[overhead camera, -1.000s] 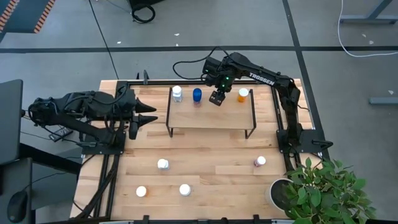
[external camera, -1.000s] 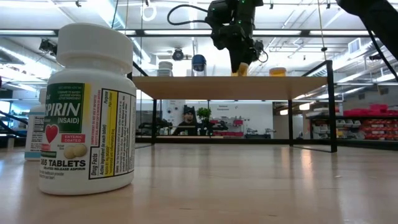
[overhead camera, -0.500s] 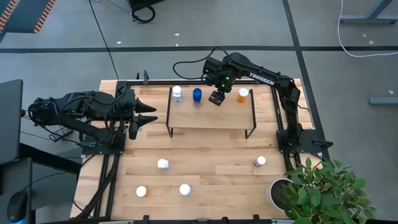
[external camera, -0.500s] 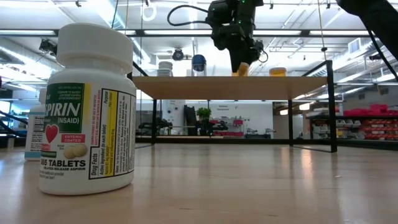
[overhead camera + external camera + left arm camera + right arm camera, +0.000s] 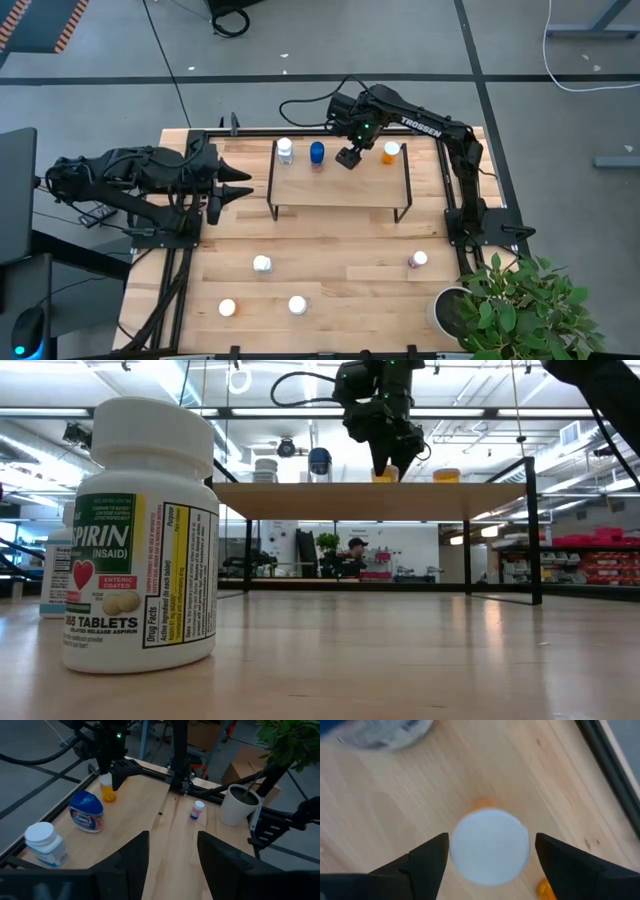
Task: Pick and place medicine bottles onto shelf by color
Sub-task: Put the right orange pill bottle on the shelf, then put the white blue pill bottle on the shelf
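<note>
The right gripper [image 5: 349, 158] hangs over the shelf [image 5: 338, 190], near its back edge, between the blue bottle [image 5: 317, 152] and an orange bottle [image 5: 390, 152] farther along the board. Its fingers [image 5: 427, 862] are spread wide on either side of a white-capped orange bottle [image 5: 490, 845] that stands upright on the shelf (the cap sits between them with a gap on each side, so nothing is being pinched). In the left wrist view this bottle [image 5: 107, 787] stands just below the dark gripper, close beside the blue one.

A white bottle [image 5: 285, 150] stands at the shelf's left end, next to the blue bottle.

On the surface in front of the shelf stand four more: a white one [image 5: 262, 264], an orange one [image 5: 227, 308], another white one [image 5: 297, 304], and what looks like a pinkish-purple one [image 5: 417, 260] on the right side.

The left gripper [image 5: 238, 183] waits off the shelf's left end, fingers apart.
</note>
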Motion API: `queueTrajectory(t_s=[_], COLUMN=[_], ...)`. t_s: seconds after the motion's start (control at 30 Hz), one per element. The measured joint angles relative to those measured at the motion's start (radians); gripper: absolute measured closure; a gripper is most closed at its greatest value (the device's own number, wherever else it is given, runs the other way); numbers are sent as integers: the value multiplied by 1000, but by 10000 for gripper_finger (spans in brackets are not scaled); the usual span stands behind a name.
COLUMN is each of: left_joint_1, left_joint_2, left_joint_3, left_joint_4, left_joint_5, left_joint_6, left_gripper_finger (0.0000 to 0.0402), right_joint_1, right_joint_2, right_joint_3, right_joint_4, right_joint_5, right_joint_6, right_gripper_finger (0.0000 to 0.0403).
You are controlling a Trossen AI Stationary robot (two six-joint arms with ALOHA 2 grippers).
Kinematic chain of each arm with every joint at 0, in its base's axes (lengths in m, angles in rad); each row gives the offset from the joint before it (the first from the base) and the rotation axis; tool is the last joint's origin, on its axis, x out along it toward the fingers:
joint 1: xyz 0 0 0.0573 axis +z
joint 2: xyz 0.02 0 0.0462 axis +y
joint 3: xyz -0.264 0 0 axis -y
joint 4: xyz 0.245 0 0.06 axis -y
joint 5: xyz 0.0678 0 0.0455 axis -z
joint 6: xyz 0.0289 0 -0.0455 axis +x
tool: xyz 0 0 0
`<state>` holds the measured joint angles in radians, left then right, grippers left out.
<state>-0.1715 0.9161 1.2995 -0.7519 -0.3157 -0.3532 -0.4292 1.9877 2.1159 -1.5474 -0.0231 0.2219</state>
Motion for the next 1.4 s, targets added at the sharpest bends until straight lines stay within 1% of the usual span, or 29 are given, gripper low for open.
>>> queueTrajectory(t_s=[0.07,0.17,0.37,0.53,0.67,0.73,0.9,1.07,1.2,1.33,1.4], left_joint_1=[0,0,0,0,0,0,0,0,-1,-1,-1], left_joint_2=[0,0,0,0,0,0,19,62,120,199,239], left_joint_3=[0,0,3,3,4,4,5,4,2,2,2], left_joint_4=[0,-1,-3,-5,-12,-44,-207,-349,-362,-374,-387], left_joint_5=[16,44,69,71,82,99,142,253,338,366,374], left_joint_6=[-1,-1,0,0,22,29,28,60,121,175,182], left_gripper_finger=[228,227,227,222,221,220,220,210,196,178,169], right_joint_1=[3,7,13,27,82,129,289,452,572,685,742], right_joint_2=[0,-13,-89,-170,-205,-207,-187,-168,-168,-167,-154], right_joint_3=[0,0,2,3,3,3,3,2,2,2,3], right_joint_4=[-27,-20,38,33,31,31,34,40,67,91,97], right_joint_5=[0,2,63,68,68,68,74,135,224,268,280], right_joint_6=[11,28,100,201,301,351,492,694,906,1114,1185], right_gripper_finger=[91,86,83,83,83,83,83,84,84,84,84])
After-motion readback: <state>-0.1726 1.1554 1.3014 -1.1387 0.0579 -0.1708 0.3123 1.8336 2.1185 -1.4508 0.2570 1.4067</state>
